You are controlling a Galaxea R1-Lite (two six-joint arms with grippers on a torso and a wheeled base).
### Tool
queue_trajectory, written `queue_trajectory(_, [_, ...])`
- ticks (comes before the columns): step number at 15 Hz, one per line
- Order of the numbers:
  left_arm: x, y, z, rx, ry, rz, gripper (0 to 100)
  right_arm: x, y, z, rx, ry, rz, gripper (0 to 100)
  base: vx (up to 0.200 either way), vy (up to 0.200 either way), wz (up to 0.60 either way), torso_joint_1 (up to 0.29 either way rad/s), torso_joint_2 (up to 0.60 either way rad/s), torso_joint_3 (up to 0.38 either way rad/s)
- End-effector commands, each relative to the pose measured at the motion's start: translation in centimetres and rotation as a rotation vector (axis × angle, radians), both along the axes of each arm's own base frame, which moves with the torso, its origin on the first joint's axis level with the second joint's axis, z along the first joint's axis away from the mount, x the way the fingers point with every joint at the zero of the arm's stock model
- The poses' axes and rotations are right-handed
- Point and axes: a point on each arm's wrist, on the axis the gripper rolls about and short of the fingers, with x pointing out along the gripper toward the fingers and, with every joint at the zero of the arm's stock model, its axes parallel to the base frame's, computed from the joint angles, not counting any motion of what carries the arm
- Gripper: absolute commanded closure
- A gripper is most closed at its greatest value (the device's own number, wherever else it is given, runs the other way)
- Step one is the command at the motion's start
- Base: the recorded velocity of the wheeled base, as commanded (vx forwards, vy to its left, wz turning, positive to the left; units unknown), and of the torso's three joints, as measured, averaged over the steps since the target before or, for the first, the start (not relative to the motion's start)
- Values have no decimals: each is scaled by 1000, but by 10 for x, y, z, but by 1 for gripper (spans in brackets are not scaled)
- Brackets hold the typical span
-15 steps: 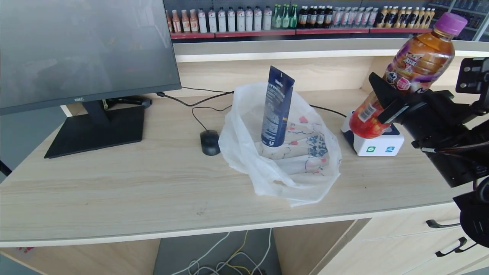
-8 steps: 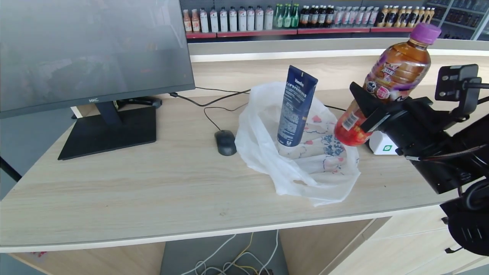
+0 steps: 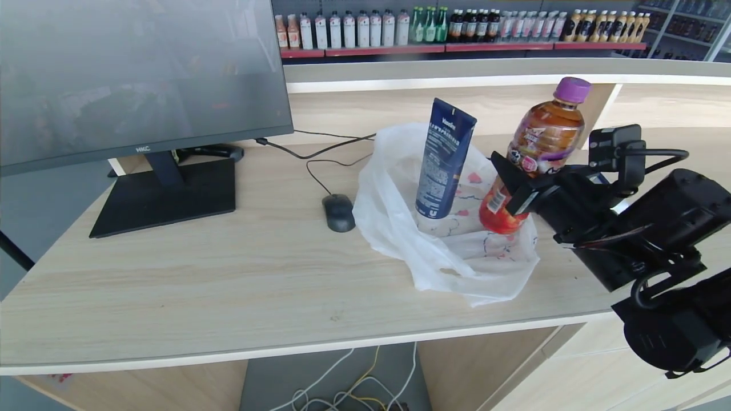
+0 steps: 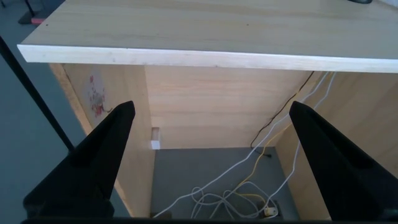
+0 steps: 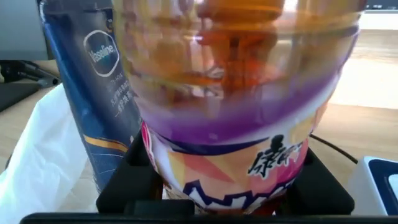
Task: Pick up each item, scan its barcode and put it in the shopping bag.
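Right of centre in your head view, the right gripper (image 3: 510, 185) clamps a purple-capped bottle (image 3: 545, 131) by its lower half, its base over the right rim of the shopping bag (image 3: 394, 228). One item is home: a dark blue tube (image 3: 445, 154) stands upright inside the bag (nothing else shows in it). The bottle looks one lowering and a release from done; whether it was scanned, you cannot tell. The left gripper (image 4: 211, 106) hangs wide open in front of the desk (image 4: 186, 56) edge.

bottle (image 5: 242, 93) gripped in hand (image 5: 224, 190) | blue tube (image 5: 93, 93) just beside
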Motion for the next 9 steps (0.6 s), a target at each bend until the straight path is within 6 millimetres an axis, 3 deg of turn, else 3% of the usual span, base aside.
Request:
queue_trajectory(1, [0, 0, 0, 0, 0, 0, 0, 13, 0, -14, -17, 36, -11, 100, 0, 0, 0, 0, 0, 0])
queue_trajectory(9, [0, 0, 0, 0, 0, 0, 0, 37, 3, -26, -19, 45, -25, 100, 0, 0, 0, 0, 0, 0])
